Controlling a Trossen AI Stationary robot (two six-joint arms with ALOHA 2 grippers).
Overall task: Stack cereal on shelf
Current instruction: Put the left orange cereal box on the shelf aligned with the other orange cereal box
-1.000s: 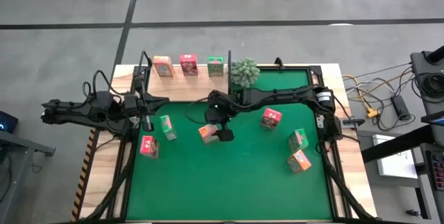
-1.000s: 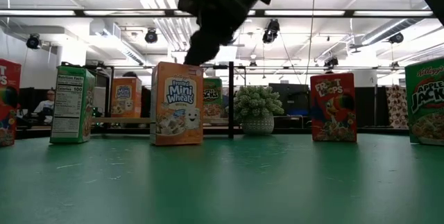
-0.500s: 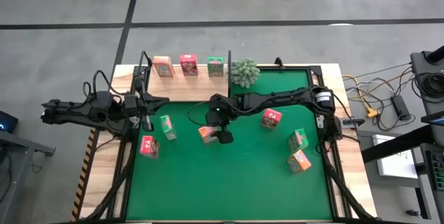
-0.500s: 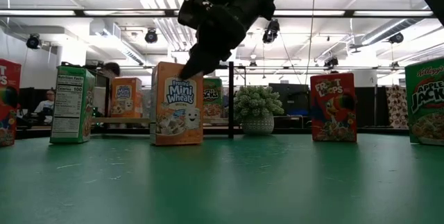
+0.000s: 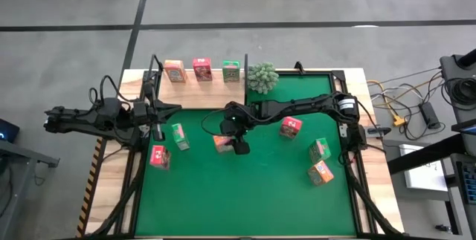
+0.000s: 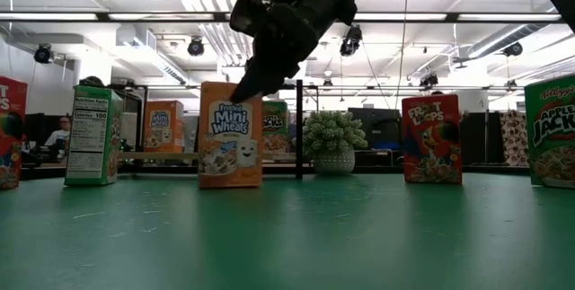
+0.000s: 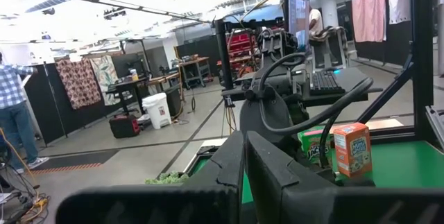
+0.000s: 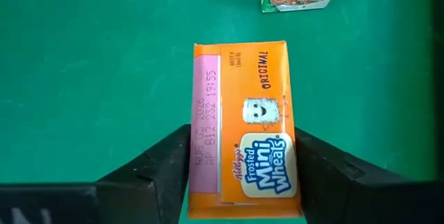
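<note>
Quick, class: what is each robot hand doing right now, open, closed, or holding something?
Left hand: closed, empty.
Right hand: around the orange Mini-Wheats box; grip cannot be told.

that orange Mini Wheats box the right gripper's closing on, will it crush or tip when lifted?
The orange Mini Wheats box looks like thin printed cardboard, so it could dent under a hard squeeze. It stands upright on a narrow base on the green mat, so it probably tips easily. The right gripper straddles its top, fingers against both sides; it is likely light.

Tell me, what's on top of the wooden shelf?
Three cereal boxes stand in a row on the shelf: an orange box, a pink-red box and a green box. Nothing can be seen under them, because the boxes cover that.
</note>
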